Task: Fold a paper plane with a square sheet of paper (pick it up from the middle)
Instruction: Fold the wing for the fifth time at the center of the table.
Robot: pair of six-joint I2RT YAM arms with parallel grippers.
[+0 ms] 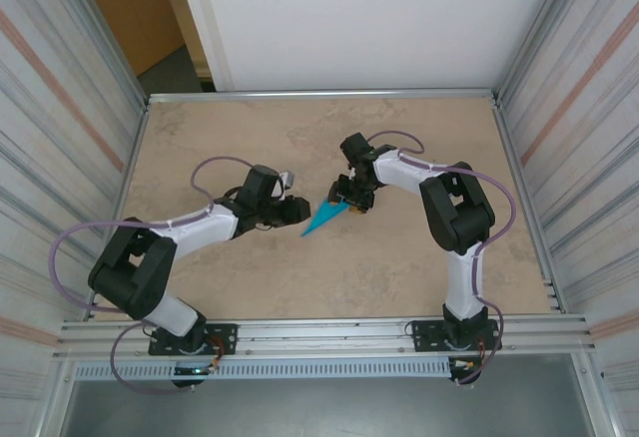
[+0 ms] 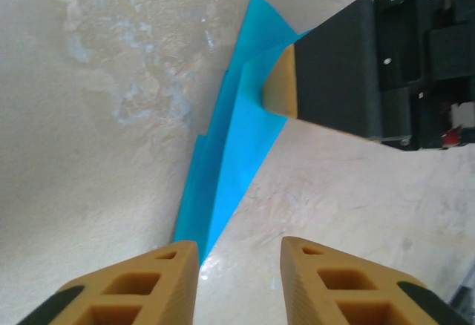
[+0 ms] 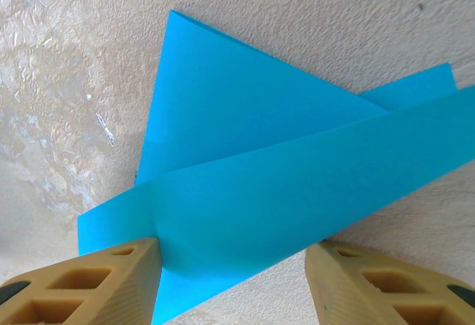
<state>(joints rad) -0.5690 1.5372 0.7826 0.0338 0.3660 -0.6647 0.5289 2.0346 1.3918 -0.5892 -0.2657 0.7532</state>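
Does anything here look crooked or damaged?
No tear or spill. The plane looks lopsided: its folded layers don't line up, leaving a stepped edge along one side, and one flap seems to lift beside the right tool.

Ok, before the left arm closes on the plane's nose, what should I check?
1. Paper plane folded to a point: ok.
2. Right gripper at its wide end, a finger on the paper: ok.
3. Right gripper actually pinching it: cannot tell.
4. Left gripper jaws apart: ok.
5. Nose centred between the left fingers: not ok, it is in line with one of them, not yet between them.
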